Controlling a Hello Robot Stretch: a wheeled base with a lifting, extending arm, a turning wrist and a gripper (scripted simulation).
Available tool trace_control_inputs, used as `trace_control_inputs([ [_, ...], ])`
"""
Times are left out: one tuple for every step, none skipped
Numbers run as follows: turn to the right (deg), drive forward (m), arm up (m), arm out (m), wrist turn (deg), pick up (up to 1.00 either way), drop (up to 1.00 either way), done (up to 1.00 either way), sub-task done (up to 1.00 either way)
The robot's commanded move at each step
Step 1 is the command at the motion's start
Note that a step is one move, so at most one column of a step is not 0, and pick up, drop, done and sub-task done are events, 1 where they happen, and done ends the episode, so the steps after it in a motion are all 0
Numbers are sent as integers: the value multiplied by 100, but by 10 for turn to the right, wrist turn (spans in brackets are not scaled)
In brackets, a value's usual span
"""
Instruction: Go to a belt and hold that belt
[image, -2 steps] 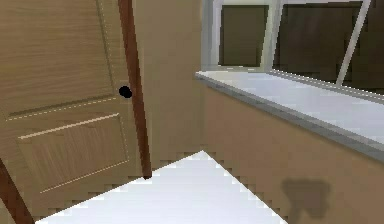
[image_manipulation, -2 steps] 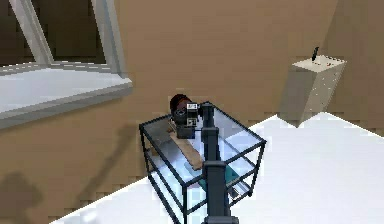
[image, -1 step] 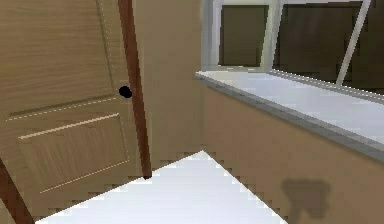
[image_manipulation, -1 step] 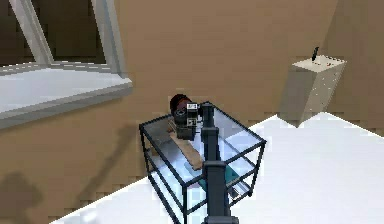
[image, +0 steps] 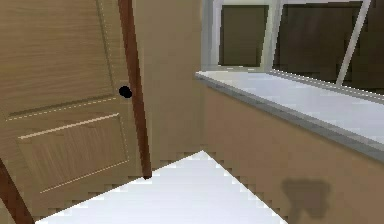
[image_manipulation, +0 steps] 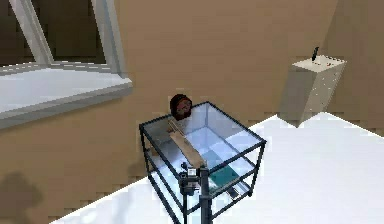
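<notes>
A glass-shelved cart (image_manipulation: 240, 140) with a dark frame stands near the tan wall in the arm side view. On its top shelf, at the far corner, sits a dark round coiled thing (image_manipulation: 181, 103) with a reddish-brown rim, which may be a rolled belt. A long tan strip (image_manipulation: 187, 143) lies slantwise across the same shelf. The arm's dark bar rises from the bottom edge, and my gripper (image_manipulation: 189, 181) stands at the cart's near edge, in front of the shelves. I cannot tell whether it holds anything.
A teal flat thing (image_manipulation: 222, 179) lies on a lower shelf. A pale pedestal (image_manipulation: 312, 88) with a dark item on top stands at the right. A window and grey sill (image_manipulation: 60, 92) are left of the cart. A wooden door (image: 65, 90) with black knob (image: 125, 92) stands ahead.
</notes>
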Motion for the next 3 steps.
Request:
trace_control_inputs([
  [0,0,0,0,0,100,0,0,0],
  [0,0,10,0,0,0,0,0,0],
  [0,0,0,0,0,0,0,100,0],
])
